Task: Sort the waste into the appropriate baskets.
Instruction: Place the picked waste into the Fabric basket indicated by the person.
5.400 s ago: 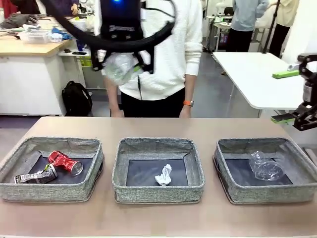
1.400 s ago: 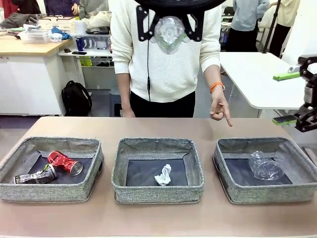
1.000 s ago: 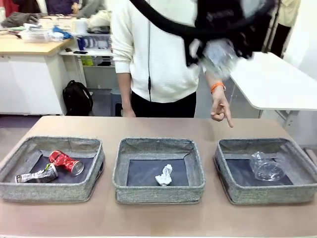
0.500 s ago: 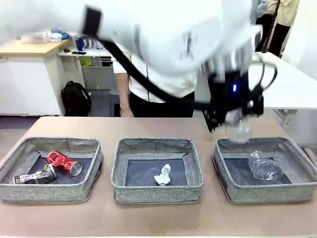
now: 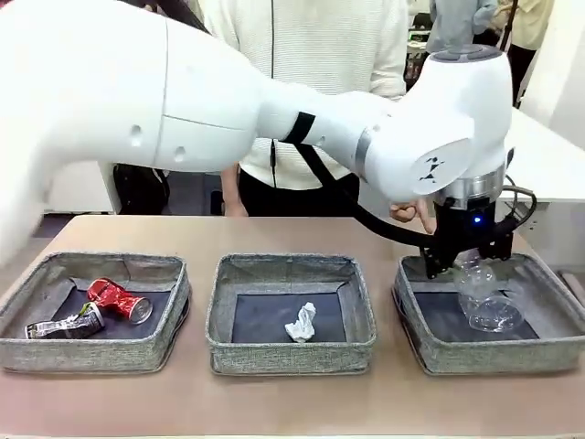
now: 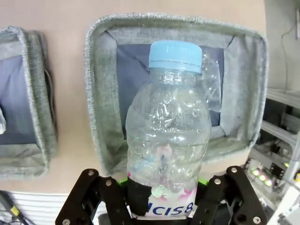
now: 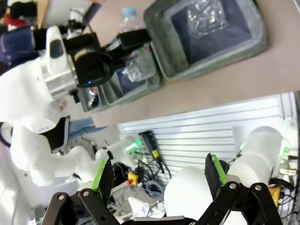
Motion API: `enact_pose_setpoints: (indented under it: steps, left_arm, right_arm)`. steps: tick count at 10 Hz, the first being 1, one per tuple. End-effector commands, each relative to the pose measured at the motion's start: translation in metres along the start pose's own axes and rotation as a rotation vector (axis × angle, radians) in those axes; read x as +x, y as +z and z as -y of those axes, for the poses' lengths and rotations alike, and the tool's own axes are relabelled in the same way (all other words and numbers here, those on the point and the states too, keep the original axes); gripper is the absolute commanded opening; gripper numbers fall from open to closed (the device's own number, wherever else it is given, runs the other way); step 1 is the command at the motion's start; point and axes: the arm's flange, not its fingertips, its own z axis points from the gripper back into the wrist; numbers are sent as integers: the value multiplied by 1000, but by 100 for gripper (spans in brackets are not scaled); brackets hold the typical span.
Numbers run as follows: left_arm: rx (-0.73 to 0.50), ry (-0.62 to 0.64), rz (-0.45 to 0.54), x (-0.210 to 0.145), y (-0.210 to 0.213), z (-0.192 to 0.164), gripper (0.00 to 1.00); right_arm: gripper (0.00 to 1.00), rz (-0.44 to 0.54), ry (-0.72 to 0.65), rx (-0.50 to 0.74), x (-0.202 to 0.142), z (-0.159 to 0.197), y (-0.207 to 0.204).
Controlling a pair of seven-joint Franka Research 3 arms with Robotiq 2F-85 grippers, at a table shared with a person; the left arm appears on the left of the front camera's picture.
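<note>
Clear plastic, crumpled and capped in blue: the clear bottle with blue cap (image 6: 168, 126) now hangs just above the right-hand grey woven-fabric basket (image 5: 416, 343), carried there across the bench by the robot's left arm, which a second ago held it high in front of the person in the white sweater. The left hand (image 6: 161, 199) is clamped on the bottle's labelled base, cap pointing down at the basket's dark bottom, where a clear plastic bottle (image 5: 494, 309) already lies. The person's hand (image 5: 413, 213), seen behind the arm, still points down toward that basket.

Judged from this, the bottle needs only a release to join the plastics. The crushed red can (image 5: 120, 299) and the dark blue-silver can (image 5: 66, 325) lie together in the left basket (image 5: 91, 355), the crumpled white paper ball (image 5: 301, 323) alone in the middle basket (image 5: 292, 352).

The right hand (image 7: 159, 180) stands apart with its green-padded fingers spread wide, holding nothing.

The light brown bench (image 5: 292, 402) carries the three baskets in a row. Beyond it lie a workshop floor, a white table and a black backpack (image 5: 142, 187) by a counter.
</note>
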Motion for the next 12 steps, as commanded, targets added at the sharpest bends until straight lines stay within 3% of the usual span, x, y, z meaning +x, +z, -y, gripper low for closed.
enact_pose_setpoints:
  steps: [1, 7, 8, 9, 10, 11, 12]
  left_arm:
    - [15, 42, -7, 1, -1, 33, 0]
    - [27, 30, -14, 1, 1, 33, 0]
    - [35, -1, -27, 2, 0, 33, 58]
    - [33, -1, -25, 2, 0, 33, 58]
    - [29, 6, -26, 2, 1, 32, 100]
    - [27, 12, -25, 2, 1, 31, 63]
    - [30, 16, -21, 2, 2, 29, 100]
  right_arm:
    - [100, -3, -4, 22, -4, -3, 1]
    - [100, -3, -4, 22, -4, -3, 1]
    - [100, -3, -4, 22, -4, -3, 1]
    - [100, -3, -4, 22, -4, -3, 1]
    - [100, -3, -4, 22, -4, -3, 1]
    - [100, -3, -4, 22, -4, -3, 1]
    - [100, -3, -4, 22, -4, -3, 1]
